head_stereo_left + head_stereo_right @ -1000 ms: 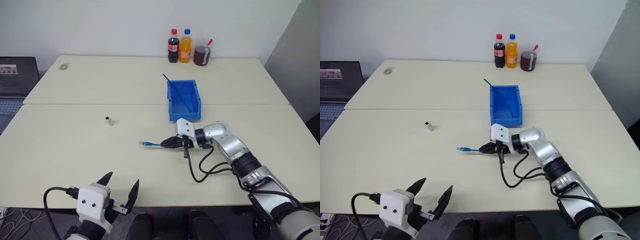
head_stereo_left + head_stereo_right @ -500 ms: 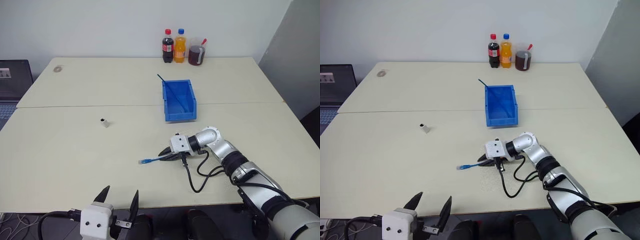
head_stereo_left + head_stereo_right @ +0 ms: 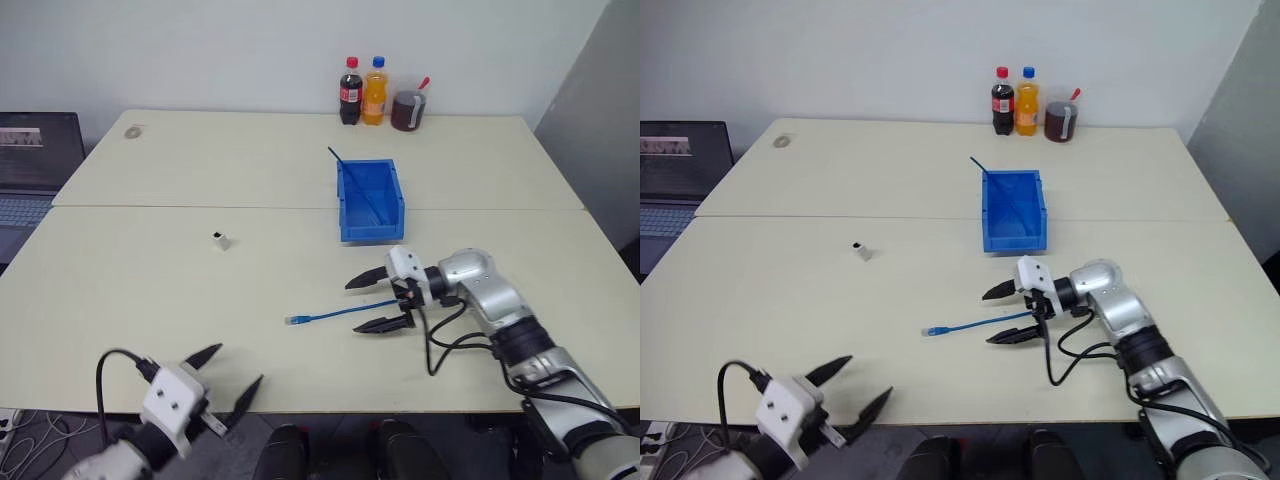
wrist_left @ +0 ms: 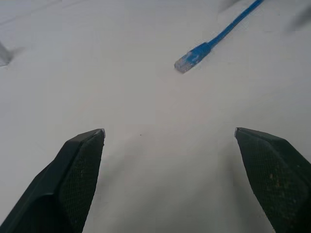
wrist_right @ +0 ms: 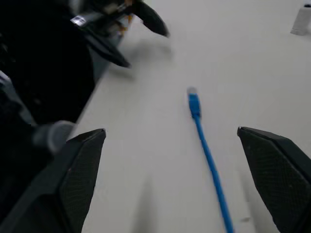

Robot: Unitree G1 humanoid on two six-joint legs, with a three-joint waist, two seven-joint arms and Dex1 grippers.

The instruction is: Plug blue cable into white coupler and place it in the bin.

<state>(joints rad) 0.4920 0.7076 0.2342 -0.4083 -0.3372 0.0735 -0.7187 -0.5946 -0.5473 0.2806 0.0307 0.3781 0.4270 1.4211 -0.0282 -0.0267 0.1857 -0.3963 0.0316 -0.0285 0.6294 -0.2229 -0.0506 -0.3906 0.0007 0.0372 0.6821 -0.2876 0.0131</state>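
Blue cable (image 3: 335, 313) lies loose between the right gripper (image 3: 378, 303) spread fingers

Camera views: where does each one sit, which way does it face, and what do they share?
Head eyes: above, looking forward and down over the table; both arms show, right gripper open astride the blue cable.
Left wrist: along the open left gripper toward the cable's plug.
Right wrist: along its open fingers down the cable; the left gripper shows beyond.
Shared: the cable, white coupler.

Two cream tables (image 3: 200, 160) stand pushed together against a plain white wall (image 3: 200, 50); a grey panel (image 3: 600, 90) rises at the right.
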